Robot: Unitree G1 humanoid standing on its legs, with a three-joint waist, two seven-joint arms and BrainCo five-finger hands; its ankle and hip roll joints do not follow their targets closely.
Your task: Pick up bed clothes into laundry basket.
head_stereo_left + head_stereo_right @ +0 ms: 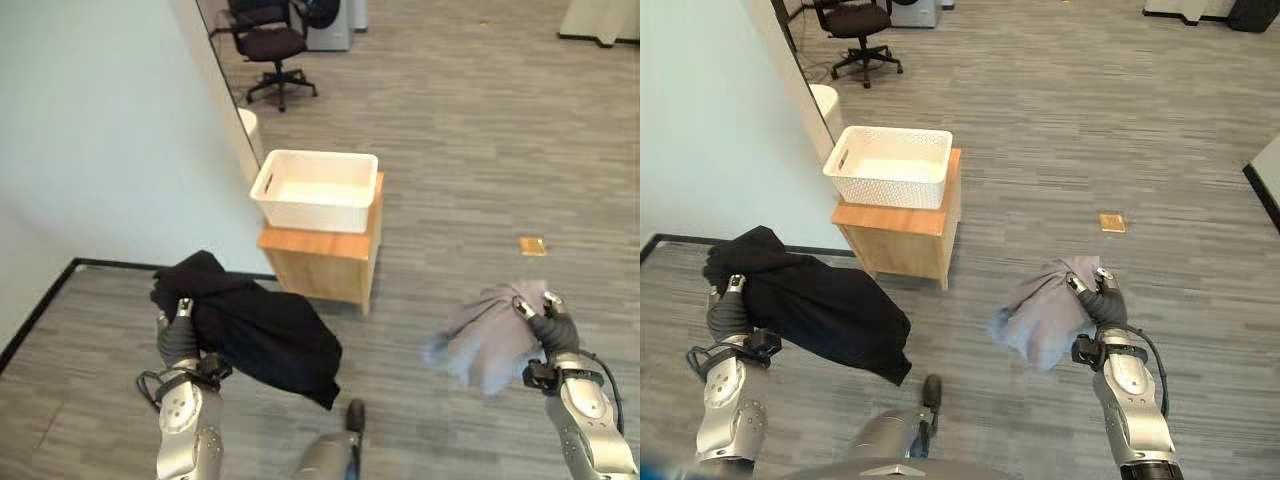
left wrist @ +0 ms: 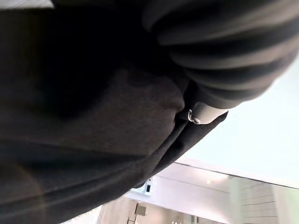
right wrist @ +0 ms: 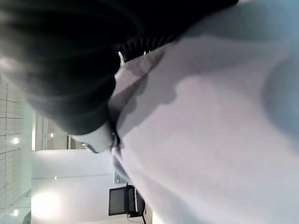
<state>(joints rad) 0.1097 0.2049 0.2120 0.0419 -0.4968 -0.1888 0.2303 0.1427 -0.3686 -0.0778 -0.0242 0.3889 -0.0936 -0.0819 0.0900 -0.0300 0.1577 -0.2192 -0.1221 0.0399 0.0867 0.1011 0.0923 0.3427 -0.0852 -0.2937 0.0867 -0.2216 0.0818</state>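
Left robot hand point(image 1: 178, 322) raised at lower left, right robot hand point(image 1: 545, 322) raised at lower right, fingers visible

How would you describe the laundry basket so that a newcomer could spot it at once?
Find the small wooden cabinet standing by the pale wall. The laundry basket sits on top: white, rectangular, perforated and empty, unlike the dark and grey clothes nearby.

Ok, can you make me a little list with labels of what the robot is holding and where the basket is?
left hand: holds up a black garment
right hand: holds up a grey garment
laundry basket: white, looks empty, on a small wooden cabinet ahead of the robot
clothes in basket: none yet
nearby: light wall on the robot's left, black office chair farther back
floor: grey planks
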